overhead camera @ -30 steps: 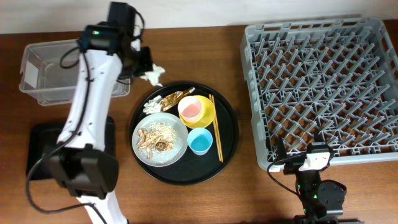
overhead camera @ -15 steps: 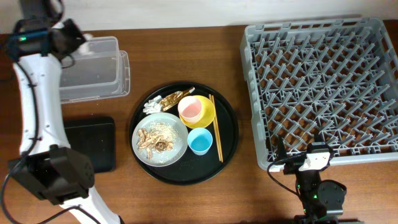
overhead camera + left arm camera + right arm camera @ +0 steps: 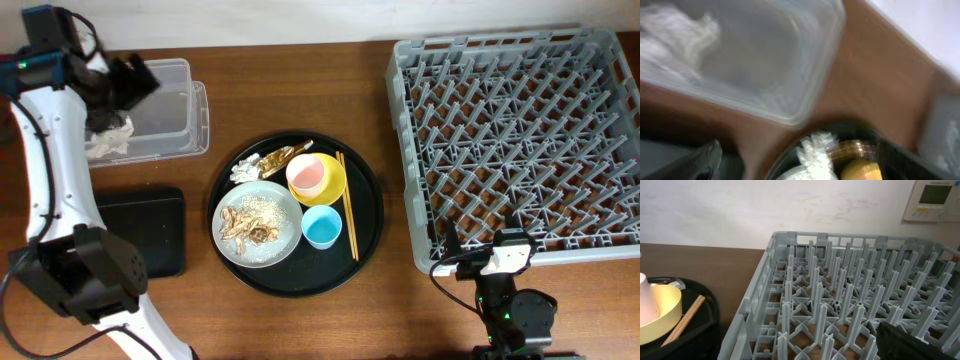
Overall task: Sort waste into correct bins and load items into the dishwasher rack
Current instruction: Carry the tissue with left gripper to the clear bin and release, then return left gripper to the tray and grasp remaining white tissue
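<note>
My left gripper (image 3: 125, 78) hangs open over the clear tub (image 3: 170, 128), one of the bins. A crumpled white napkin (image 3: 108, 140) lies loose in that tub's left end, also seen as the napkin (image 3: 670, 30) in the blurred left wrist view. On the round black tray (image 3: 365, 200) sit the grey plate (image 3: 285, 240) with beige food bits, another napkin (image 3: 243, 170), brown scraps (image 3: 280, 158), the yellow bowl (image 3: 335, 185) holding the pink cup (image 3: 310, 175), the blue cup (image 3: 322, 227) and chopsticks (image 3: 349, 205). My right gripper (image 3: 480, 252) rests open at the grey rack's (image 3: 520, 140) front edge.
The shallow black rectangular tray (image 3: 140, 230) lies at the left, below the tub. In the right wrist view the rack's pegs (image 3: 840, 280) fill the frame, with one dark finger (image 3: 920, 340) at the lower right and the bowl (image 3: 660, 310) at the left.
The left arm swung from the round tray's upper left rim over to the clear tub. Its jaws opened and the napkin it carried now lies in the tub. The right arm stayed still.
</note>
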### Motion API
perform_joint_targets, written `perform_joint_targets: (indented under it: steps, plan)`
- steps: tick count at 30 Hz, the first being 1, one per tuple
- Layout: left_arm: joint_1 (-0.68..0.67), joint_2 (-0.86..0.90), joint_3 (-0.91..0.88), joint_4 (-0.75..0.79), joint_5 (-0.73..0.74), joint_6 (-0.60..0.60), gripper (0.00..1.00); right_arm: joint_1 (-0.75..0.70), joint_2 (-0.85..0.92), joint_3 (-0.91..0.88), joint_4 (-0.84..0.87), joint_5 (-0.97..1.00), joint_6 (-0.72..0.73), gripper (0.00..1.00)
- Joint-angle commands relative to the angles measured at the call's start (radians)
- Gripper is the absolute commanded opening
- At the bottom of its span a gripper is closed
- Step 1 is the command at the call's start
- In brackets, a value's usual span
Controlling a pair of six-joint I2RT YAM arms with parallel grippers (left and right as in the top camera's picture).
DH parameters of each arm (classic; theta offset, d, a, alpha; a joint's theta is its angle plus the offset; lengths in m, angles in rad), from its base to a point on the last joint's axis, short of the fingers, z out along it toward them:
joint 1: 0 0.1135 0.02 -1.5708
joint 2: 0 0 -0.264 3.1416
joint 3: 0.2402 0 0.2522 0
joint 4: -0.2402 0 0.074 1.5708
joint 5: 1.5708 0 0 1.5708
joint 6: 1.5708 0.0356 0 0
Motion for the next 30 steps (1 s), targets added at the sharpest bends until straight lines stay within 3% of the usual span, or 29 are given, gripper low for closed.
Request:
perform_joint_targets:
  steps: [1, 4, 6, 10, 15, 18, 21, 25, 30]
  plan:
    - [-0.091, 0.011, 0.015, -0.122, 0.203, 0.121, 0.92, -0.006, -0.007, -0.007, -0.001, -0.009, -0.006, 0.98]
    - [-0.175, 0.011, 0.015, -0.228, 0.147, 0.132, 0.89, -0.006, -0.007, -0.007, -0.001, -0.009, -0.006, 0.98]
    - [-0.254, 0.011, 0.010, -0.273, 0.012, 0.123, 0.81, -0.006, -0.007, -0.007, -0.001, -0.009, -0.006, 0.98]
    - [-0.348, 0.011, -0.034, -0.280, -0.168, 0.029, 0.80, -0.006, -0.007, -0.007, -0.001, -0.009, -0.006, 0.98]
    - [-0.378, 0.011, -0.173, -0.175, -0.209, -0.007, 0.75, -0.006, -0.007, -0.007, -0.001, -0.009, -0.006, 0.98]
    - [-0.385, 0.011, -0.307, -0.053, -0.208, 0.034, 0.58, -0.006, -0.007, -0.007, -0.001, -0.009, -0.006, 0.98]
    - [-0.406, 0.011, -0.428, 0.081, -0.208, 0.153, 0.60, -0.006, -0.007, -0.007, -0.001, -0.009, -0.006, 0.98]
    - [-0.446, 0.011, -0.508, 0.180, -0.213, 0.284, 0.70, -0.006, -0.007, -0.007, -0.001, -0.009, -0.006, 0.98]
    - [-0.518, 0.019, -0.536, 0.254, -0.366, 0.363, 0.72, -0.006, -0.007, -0.007, -0.001, -0.009, -0.006, 0.99]
